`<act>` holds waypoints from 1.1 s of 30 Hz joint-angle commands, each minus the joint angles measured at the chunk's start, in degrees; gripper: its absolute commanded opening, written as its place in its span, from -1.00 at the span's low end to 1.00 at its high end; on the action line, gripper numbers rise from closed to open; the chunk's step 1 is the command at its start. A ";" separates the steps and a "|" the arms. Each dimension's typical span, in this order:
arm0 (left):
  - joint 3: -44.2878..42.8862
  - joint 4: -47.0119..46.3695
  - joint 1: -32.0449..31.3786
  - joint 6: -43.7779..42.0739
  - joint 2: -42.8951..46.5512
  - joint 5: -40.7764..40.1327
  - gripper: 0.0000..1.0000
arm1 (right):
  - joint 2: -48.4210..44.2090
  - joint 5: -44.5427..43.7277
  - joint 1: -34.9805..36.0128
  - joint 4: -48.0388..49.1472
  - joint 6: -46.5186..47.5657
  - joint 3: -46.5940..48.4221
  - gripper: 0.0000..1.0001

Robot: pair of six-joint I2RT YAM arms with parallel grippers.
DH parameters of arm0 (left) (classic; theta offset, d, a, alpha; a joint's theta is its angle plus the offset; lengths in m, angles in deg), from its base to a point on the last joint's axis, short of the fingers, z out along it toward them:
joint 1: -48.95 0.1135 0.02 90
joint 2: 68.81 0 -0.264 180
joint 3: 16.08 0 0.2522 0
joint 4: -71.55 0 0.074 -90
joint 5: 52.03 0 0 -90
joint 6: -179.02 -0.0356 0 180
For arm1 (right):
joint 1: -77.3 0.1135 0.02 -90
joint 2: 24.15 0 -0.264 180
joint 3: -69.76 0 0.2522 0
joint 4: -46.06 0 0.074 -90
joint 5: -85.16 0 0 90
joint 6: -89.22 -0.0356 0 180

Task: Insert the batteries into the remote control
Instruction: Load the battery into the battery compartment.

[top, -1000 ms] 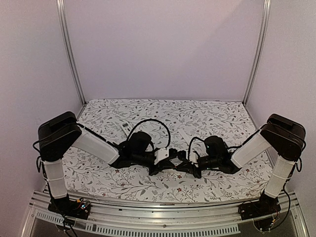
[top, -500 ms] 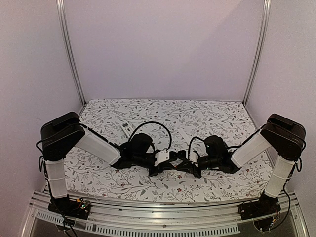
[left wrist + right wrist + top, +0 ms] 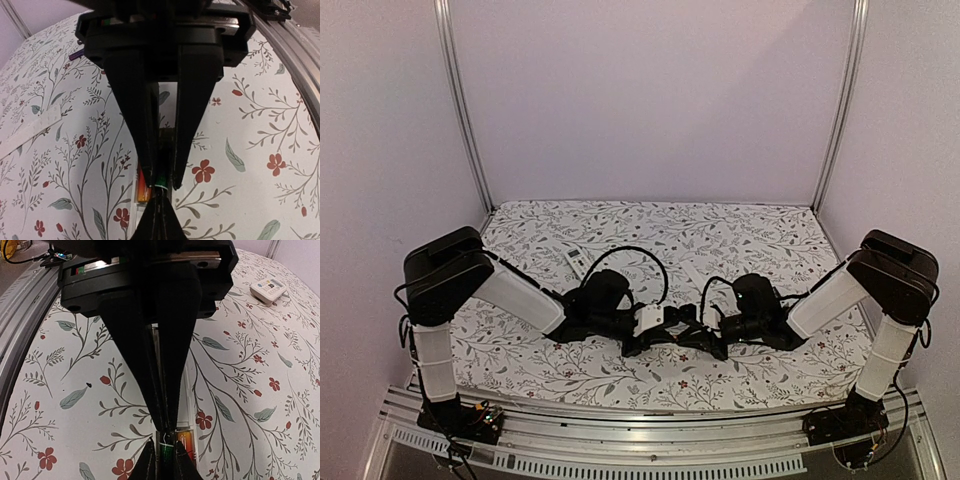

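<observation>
A white remote (image 3: 186,400) lies face down on the floral cloth with its battery bay open. An orange-banded battery (image 3: 185,442) sits in one slot, also seen in the left wrist view (image 3: 143,189). My right gripper (image 3: 161,184) has a black battery with a green band (image 3: 162,179) between its fingers, over the bay's other slot. My left gripper (image 3: 169,430) is shut, with its tips against that battery's end (image 3: 167,453). In the top view both grippers meet at the table's near middle, left (image 3: 672,331) and right (image 3: 696,332), and hide the remote.
A second small white remote (image 3: 575,262) lies at the back left and also shows in the right wrist view (image 3: 268,289). A thin white strip (image 3: 692,272) lies behind the grippers, seen in the left wrist view (image 3: 30,132). The metal rail (image 3: 620,455) runs along the near edge.
The left arm has edged slightly to the right towards the right gripper. The right arm has barely moved.
</observation>
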 commanded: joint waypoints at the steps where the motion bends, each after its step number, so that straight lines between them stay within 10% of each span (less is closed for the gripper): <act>1: 0.38 2.13 -1.82 -2.01 -2.51 -1.93 -0.94 | 1.59 -1.57 0.31 -4.10 -0.63 1.03 -0.75; 33: -0.94 3.82 -3.83 -4.26 -4.27 -4.11 -0.94 | -4.59 0.48 -0.78 -1.09 -5.60 0.95 -0.64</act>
